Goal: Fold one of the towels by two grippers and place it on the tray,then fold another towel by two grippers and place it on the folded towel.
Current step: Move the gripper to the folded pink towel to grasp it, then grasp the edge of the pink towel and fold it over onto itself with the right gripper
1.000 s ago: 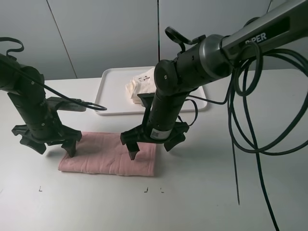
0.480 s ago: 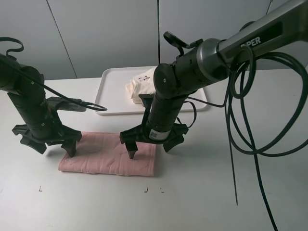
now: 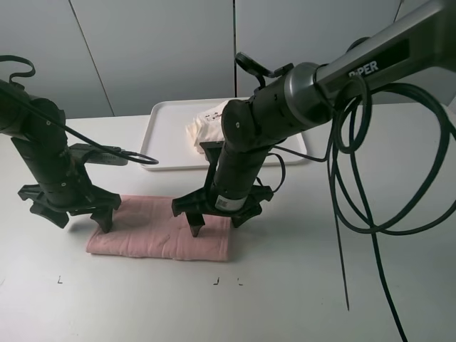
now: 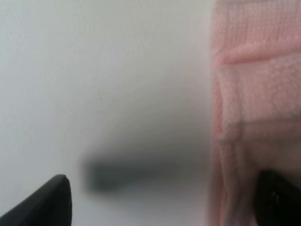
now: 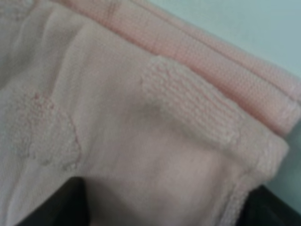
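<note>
The pink towel (image 3: 160,235) lies folded into a long strip on the table near the front. My left gripper (image 3: 80,219) stands open over its left end, with one finger on the towel's edge (image 4: 256,94) and the other on bare table. My right gripper (image 3: 216,225) is pressed down on the right end, jaws still apart, and the towel's corner (image 5: 155,122) bunches between them. The cream towel (image 3: 205,127) sits folded on the white tray (image 3: 162,139) at the back, partly hidden by the right arm.
Black cables (image 3: 342,214) from the right arm hang in loops over the right half of the table. A cable (image 3: 121,153) from the left arm reaches toward the tray's left rim. Small black marks (image 3: 216,281) sit near the table's front edge.
My right gripper's jaws have drawn closer together and the gripper has shifted slightly left on the pink towel's right end. The left arm has not moved.
</note>
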Robot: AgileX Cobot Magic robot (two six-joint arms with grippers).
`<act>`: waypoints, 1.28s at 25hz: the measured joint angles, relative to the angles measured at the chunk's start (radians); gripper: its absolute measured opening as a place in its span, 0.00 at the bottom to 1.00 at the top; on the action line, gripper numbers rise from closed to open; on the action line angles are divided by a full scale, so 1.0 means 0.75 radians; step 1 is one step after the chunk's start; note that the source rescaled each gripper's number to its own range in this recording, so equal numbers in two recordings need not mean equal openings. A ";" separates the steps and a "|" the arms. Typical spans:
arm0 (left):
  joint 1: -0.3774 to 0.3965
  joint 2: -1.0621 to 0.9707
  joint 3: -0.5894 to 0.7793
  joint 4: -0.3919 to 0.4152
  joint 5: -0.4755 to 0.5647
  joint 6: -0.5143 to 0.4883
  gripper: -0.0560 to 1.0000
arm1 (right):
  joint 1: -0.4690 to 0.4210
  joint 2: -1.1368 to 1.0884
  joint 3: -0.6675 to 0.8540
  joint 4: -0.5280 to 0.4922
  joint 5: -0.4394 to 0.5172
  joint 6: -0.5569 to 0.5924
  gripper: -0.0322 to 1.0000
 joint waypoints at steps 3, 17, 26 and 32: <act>0.000 0.000 0.000 0.000 0.000 0.000 1.00 | 0.000 0.012 -0.003 0.006 0.005 0.001 0.42; 0.000 0.000 0.000 -0.002 0.000 0.010 1.00 | 0.005 0.011 -0.005 0.051 0.011 -0.081 0.07; 0.000 0.000 0.000 -0.002 -0.003 0.010 1.00 | 0.005 -0.126 0.003 0.245 -0.005 -0.225 0.07; 0.000 0.000 0.000 -0.002 -0.003 0.010 1.00 | 0.005 -0.135 0.003 0.688 -0.056 -0.512 0.07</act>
